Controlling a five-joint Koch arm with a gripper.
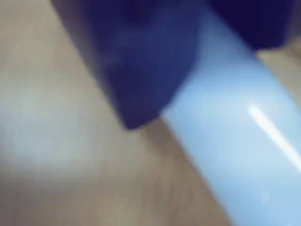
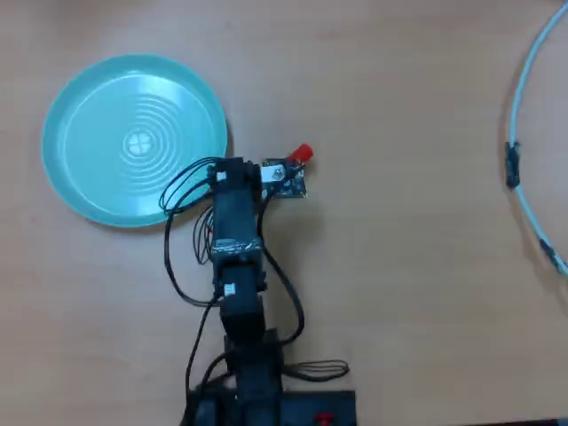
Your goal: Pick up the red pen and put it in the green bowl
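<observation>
The red pen's white barrel (image 1: 235, 141) fills the right of the blurred wrist view, running from upper middle to lower right. My gripper (image 1: 202, 80) has its dark blue jaws pressed on either side of the barrel, shut on it. In the overhead view only the pen's red end (image 2: 302, 153) sticks out to the upper right of the gripper (image 2: 271, 170); the arm's wrist hides the rest. The green bowl (image 2: 80, 106), a wide shallow teal dish with ridges, lies empty just left of the gripper, its rim close to the wrist.
A pale hoop-like tube (image 2: 524, 115) with dark clips curves along the right edge of the wooden table (image 2: 399, 266). The arm's base and loose cables (image 2: 248, 373) sit at the bottom centre.
</observation>
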